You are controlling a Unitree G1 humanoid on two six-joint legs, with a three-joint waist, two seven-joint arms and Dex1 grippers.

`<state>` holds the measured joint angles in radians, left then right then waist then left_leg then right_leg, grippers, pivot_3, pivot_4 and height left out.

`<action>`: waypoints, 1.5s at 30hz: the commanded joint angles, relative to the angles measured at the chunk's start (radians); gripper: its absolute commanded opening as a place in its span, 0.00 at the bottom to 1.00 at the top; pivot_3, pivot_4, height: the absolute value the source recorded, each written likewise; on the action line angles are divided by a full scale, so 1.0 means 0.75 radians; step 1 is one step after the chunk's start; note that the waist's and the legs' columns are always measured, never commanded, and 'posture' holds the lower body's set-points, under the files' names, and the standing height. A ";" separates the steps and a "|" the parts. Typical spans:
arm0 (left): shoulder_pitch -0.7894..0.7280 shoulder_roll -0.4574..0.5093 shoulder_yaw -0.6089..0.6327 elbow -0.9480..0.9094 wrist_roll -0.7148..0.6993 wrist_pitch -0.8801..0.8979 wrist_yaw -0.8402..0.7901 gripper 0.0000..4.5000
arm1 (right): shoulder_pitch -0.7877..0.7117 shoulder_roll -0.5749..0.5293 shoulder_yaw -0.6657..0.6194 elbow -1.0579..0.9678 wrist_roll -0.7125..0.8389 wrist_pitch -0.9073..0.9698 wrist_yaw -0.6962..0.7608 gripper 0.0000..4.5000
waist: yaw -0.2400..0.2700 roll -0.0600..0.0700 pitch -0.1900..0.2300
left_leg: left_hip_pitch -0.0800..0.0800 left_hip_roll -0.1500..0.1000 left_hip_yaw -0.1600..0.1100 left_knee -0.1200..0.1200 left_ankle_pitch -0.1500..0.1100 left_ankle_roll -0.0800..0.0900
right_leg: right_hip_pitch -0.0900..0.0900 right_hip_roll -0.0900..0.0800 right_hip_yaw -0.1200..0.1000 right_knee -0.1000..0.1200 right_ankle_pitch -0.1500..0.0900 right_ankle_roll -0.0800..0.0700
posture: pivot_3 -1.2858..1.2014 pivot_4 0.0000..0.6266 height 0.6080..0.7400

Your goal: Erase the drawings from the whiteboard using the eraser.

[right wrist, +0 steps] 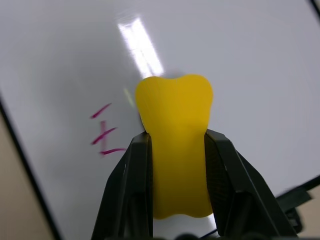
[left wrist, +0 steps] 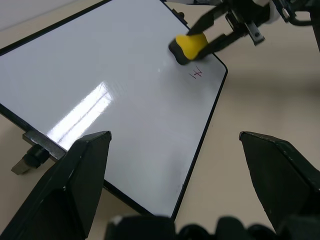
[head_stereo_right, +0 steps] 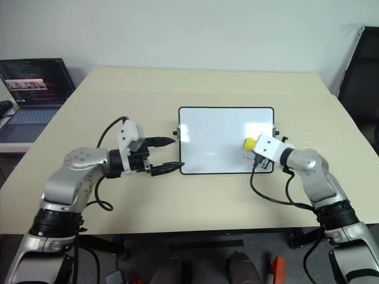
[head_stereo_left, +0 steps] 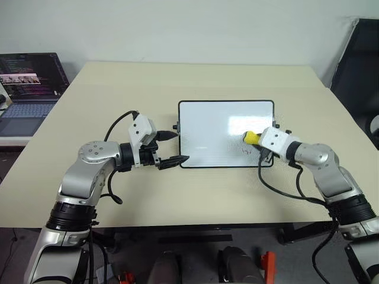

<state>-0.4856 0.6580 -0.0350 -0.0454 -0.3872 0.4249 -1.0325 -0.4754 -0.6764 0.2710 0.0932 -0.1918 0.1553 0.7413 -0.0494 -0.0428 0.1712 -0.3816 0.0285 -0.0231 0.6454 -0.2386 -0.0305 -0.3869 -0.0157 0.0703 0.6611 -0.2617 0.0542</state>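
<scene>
Eraser over the board's right side, held by our right gripper.

Our right gripper [right wrist: 175,175] pinches the yellow eraser [right wrist: 176,145] between its fingers, its tip over the whiteboard [head_stereo_left: 207,133] just beside a small reddish drawing [left wrist: 196,75] near the near-right corner. Our left gripper [head_stereo_left: 172,148] hovers at the board's left edge, fingers spread wide and holding nothing. The board lies mid-table [head_stereo_left: 118,89]; a laptop [head_stereo_left: 29,83] sits far left.
</scene>
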 commanded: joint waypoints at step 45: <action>-0.091 -0.304 -0.220 -0.168 0.001 0.015 0.048 1.00 | -0.406 -0.290 -0.582 0.916 0.452 0.850 -0.121 0.23 | -0.007 0.020 0.015 | -0.026 -0.003 0.002 -0.001 -0.001 0.001 | -0.025 -0.001 0.002 0.000 0.004 -0.003 | 0.52 0.24 1.00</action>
<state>-0.5520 0.4289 -0.2097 -0.1195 -0.3798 0.4357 -1.0044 -0.7541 -0.8845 -0.1618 0.7753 0.1556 0.8203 0.6516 -0.0543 -0.0277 0.1823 -0.4013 0.0262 -0.0217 0.6447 -0.2395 -0.0301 -0.4060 -0.0167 0.0718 0.6611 -0.2585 0.0523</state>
